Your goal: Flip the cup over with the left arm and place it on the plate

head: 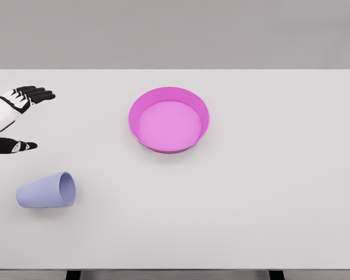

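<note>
Your left robot hand [17, 116] came in at the left edge of the white table [268, 192], its black fingers [38, 93] spread apart and the thumb held well below them, gripping nothing. The pale lavender plastic cup [45, 191] lay on its side near the front left, its open mouth facing right, below the hand and clear of it. The round magenta plate [168, 119] with its raised rim sat near the table's middle, well apart from the cup.
</note>
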Controlling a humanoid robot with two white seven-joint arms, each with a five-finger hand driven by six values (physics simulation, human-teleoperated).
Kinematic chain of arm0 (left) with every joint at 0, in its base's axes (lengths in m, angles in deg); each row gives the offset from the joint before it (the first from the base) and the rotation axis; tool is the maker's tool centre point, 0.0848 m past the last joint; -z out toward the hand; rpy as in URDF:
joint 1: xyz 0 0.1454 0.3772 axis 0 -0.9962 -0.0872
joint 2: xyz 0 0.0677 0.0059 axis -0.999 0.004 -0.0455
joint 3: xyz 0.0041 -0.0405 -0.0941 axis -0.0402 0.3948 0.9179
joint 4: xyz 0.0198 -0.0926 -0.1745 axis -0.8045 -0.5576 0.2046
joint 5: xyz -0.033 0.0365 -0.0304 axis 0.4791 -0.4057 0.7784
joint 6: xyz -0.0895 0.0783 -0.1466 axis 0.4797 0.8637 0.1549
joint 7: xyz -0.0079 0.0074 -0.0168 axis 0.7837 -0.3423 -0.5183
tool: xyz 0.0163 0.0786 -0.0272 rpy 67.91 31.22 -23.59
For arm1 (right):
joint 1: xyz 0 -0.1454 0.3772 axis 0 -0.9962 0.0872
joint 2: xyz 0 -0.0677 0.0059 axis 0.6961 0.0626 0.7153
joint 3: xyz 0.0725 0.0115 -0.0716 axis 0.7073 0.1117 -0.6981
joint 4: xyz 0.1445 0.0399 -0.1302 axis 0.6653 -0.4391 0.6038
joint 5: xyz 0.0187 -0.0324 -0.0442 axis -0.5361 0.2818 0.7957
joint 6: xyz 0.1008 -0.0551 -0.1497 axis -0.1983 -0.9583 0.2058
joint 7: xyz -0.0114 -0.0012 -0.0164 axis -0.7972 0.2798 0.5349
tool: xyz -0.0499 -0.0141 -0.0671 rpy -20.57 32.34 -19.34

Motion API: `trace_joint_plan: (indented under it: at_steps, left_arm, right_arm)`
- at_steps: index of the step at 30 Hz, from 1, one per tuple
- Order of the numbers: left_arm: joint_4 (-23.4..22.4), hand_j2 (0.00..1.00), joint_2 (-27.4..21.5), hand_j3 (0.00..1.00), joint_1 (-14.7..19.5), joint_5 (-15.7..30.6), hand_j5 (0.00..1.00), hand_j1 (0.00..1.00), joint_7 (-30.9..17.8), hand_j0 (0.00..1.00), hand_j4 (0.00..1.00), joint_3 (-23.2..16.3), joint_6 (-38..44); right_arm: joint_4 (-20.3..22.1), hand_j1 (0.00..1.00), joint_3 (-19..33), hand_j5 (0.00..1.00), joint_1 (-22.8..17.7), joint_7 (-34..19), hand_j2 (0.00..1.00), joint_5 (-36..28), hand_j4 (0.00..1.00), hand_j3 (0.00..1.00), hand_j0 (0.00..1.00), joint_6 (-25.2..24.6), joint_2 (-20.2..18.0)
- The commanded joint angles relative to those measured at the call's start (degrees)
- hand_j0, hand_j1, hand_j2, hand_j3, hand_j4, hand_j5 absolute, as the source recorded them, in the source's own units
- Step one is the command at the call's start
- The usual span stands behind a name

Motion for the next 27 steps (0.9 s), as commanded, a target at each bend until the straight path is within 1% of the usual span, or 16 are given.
trace_joint_plan:
  at_steps: [1,19,21,22,24,25,27]
  left_arm:
    - [-0.1,1.0,-0.1,1.0,0.0,0.3,1.0,1.0,0.0,1.0,1.0,0.0,0.1]
    - [-0.3,1.0,-0.5,1.0,-0.2,-0.2,1.0,1.0,-2.0,1.0,1.0,-1.2,0.1]
    - [-3.1,1.0,-2.8,1.0,0.1,0.2,1.0,1.0,-2.0,1.0,1.0,-1.5,0.1]
    - [-3.1,1.0,-4.3,1.0,0.1,0.4,1.0,1.0,-2.0,1.0,1.0,-1.9,0.1]
    - [-1.7,1.0,-8.7,1.0,-0.1,0.5,1.0,1.0,-1.8,1.0,1.0,-4.0,0.1]
    - [-1.5,1.0,-11.7,1.0,-0.2,0.6,1.0,1.0,-1.6,1.0,1.0,-4.8,0.1]
    - [-1.2,1.0,-15.2,1.0,-0.4,0.7,1.0,1.0,-1.4,1.0,1.0,-4.9,0.1]
  right_arm:
    - [0.0,1.0,0.1,1.0,0.0,0.0,1.0,0.0,1.0,1.0,1.0,0.0,0.0]
    - [0.0,1.0,0.1,1.0,0.0,-0.1,1.0,0.0,1.0,1.0,1.0,0.0,0.0]
    - [0.0,1.0,0.1,1.0,0.0,0.0,1.0,0.0,1.0,1.0,1.0,0.0,0.0]
    - [0.0,1.0,0.1,1.0,0.0,0.0,1.0,0.0,1.0,1.0,1.0,0.0,0.0]
    - [0.0,1.0,0.1,1.0,0.0,0.0,1.0,0.0,1.0,1.0,1.0,0.0,0.0]
    - [0.0,1.0,0.1,1.0,0.0,-0.1,1.0,0.0,1.0,1.0,1.0,0.0,0.0]
    - [0.0,1.0,0.1,1.0,0.0,-0.1,1.0,0.0,1.0,1.0,1.0,0.0,0.0]
